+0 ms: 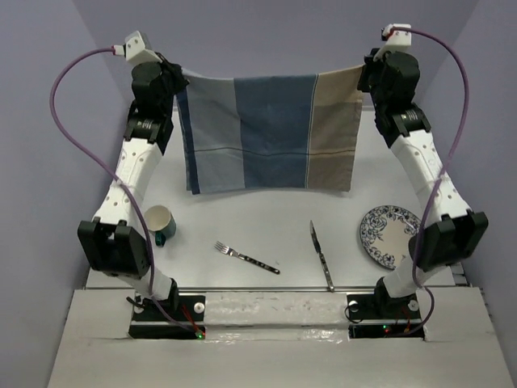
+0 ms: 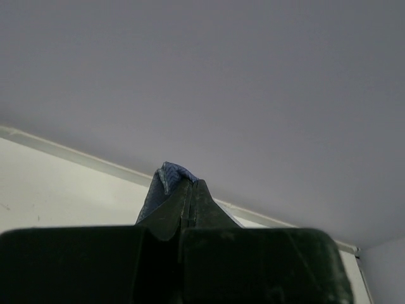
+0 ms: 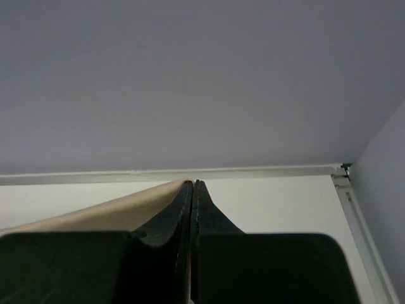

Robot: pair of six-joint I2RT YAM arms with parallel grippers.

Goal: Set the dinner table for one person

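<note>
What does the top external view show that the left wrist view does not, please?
Only the top view shows the mug, fork, knife and plate on the table, the right tool, and the whole cloth hanging between both tools. Only the left wrist view shows, close up, the left tool with its fingers pressed shut on a blue corner. Both show the cloth, the left tool, the white table and the lavender wall.

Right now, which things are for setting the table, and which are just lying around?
For the job: plaid placemat, held up by the left gripper and right gripper; fork; knife; patterned plate; mug; dinner table.
Just there: purple cables; lavender walls.
</note>
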